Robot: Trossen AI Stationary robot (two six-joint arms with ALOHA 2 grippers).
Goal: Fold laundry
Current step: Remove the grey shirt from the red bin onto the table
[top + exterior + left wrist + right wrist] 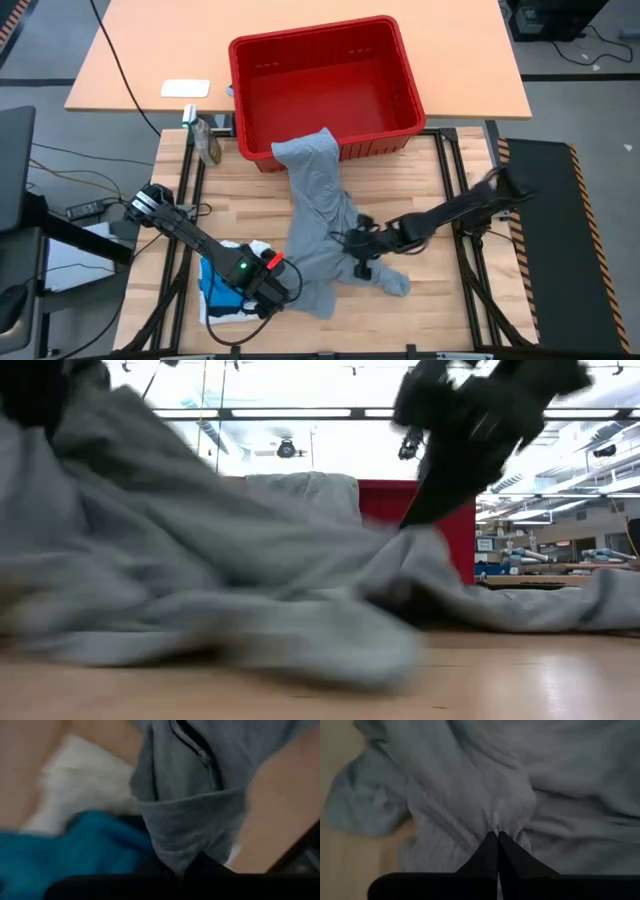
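A heather grey garment (pixel 320 225) lies spread over the table's middle, and its far end (pixel 305 150) is draped over the red basket's near rim. My left gripper (pixel 277 287) is at the garment's near-left edge, shut on it. My right gripper (pixel 360 245) is over its right part, also shut on it. A bright blue garment (pixel 215 285) and a white one (pixel 258 247) lie folded under my left arm. In the low view the grey garment (pixel 200 590) fills the foreground. My left gripper holds the grey garment by a hemmed edge (pixel 192 827), pinched between the two fingers. The hem stands just past the fingertips, above the blue garment (pixel 75 852) and the white one (pixel 85 785). The fingertips themselves are hidden by the cloth. My right gripper pinches a small pucker of the grey garment (pixel 497 822) between its shut fingers (pixel 487 852), coming slanting down from the table's right. Creases run out from the pinch. The cloth around it lies on the table.
The red plastic basket (pixel 325 85) stands at the table's far edge. A small object (pixel 207 140) and a white card (pixel 186 88) lie to the far left. Bare wood shows to the near right (pixel 440 290) and in the near foreground (pixel 520 680).
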